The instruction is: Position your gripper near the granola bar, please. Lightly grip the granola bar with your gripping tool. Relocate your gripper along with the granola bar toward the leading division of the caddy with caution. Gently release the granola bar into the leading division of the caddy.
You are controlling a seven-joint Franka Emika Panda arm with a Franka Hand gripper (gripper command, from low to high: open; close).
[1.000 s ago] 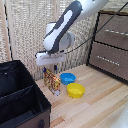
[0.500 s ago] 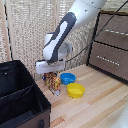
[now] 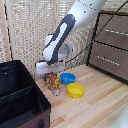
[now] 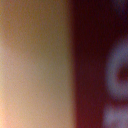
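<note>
The granola bar [image 3: 53, 84], a flat box with busy orange-red-yellow print, stands on end on the wooden floor, just to the exterior view's right of the caddy [image 3: 20, 100]. The gripper [image 3: 51, 75] hangs from its white wrist plate straight over the bar's top end, with the fingers down at the top of the bar. The fingers are too small and too hidden to show whether they are shut on it. The wrist view is a blur of dark red print [image 4: 97, 65] and tan, very close to the lens. The black caddy shows a divider and empty compartments.
A blue bowl [image 3: 67, 78] and a yellow bowl [image 3: 76, 90] sit on the floor just to the exterior view's right of the bar. A brown dresser [image 3: 112, 47] stands at the back right. A wicker screen [image 3: 25, 35] runs behind.
The wrist plate has come down from a little above the bar to its top end. The bar, the bowls and the caddy have stayed where they were.
</note>
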